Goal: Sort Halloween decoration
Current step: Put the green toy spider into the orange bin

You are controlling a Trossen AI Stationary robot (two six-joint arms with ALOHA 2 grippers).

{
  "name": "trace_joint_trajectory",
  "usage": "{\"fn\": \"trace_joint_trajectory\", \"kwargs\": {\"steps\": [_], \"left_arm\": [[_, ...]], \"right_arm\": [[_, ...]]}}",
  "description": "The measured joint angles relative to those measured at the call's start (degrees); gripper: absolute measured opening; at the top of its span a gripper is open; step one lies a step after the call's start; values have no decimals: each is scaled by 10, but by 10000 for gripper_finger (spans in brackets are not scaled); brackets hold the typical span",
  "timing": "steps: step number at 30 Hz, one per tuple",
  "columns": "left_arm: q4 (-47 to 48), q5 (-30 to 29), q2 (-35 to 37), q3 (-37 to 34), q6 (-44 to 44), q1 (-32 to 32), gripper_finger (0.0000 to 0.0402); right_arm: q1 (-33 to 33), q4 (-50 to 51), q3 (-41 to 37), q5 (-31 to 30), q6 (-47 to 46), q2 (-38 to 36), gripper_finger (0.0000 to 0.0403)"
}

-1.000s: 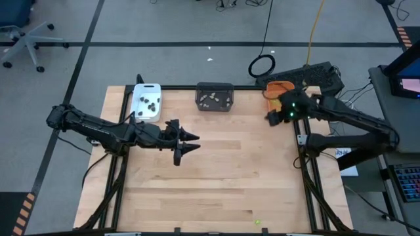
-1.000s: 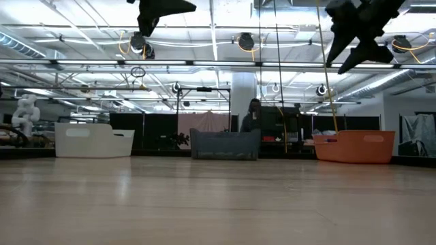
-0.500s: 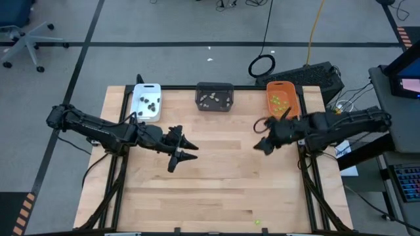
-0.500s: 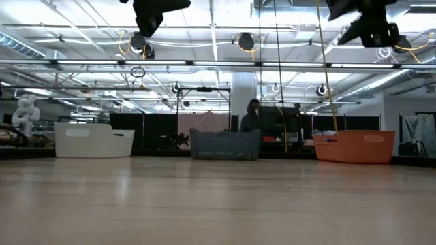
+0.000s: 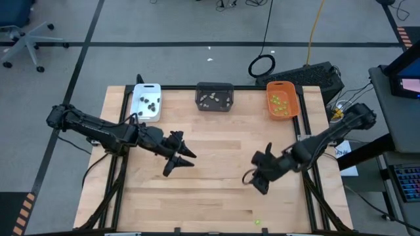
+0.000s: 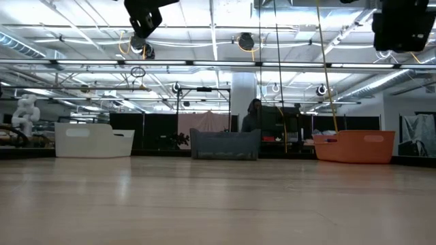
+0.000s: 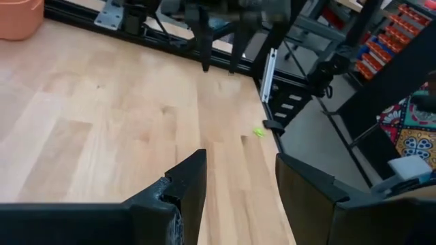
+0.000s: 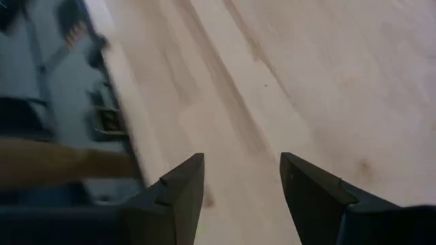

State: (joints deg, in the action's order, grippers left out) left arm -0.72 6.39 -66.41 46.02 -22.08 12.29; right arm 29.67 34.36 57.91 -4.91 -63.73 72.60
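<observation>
Both grippers up off the table, fingers spread, nothing held.

Left gripper point(image 5: 178, 156) over the table's middle, right gripper point(image 5: 257, 179) toward the right front. One lime green piece point(image 5: 257, 222) loose by the front edge — others sorted: dark in the white tray point(image 5: 146, 101), pale in the grey tray point(image 5: 214, 96), green in the orange tray point(image 5: 282, 105).

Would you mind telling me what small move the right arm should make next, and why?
Probably carry the right gripper on toward the near table edge and lower it over the lime green piece, the only decoration visible loose on the table. Its fingers stand open and empty, and the orange tray already holds green pieces.
</observation>
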Motion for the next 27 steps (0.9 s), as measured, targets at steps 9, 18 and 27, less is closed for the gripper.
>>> {"fn": "trace_joint_trajectory", "kwargs": {"steps": [9, 18, 27], "left_arm": [[1, -4, 0, 0, 0, 0, 173], [3, -94, 0, 0, 31, 0, 173], [28, -160, -12, 0, 63, 0, 173]], "right_arm": [[27, -14, 0, -24, 220, 74, 178], [16, -27, 0, -24, 379, 86, 178], [-7, -31, 0, -58, 469, 86, 178]]}}
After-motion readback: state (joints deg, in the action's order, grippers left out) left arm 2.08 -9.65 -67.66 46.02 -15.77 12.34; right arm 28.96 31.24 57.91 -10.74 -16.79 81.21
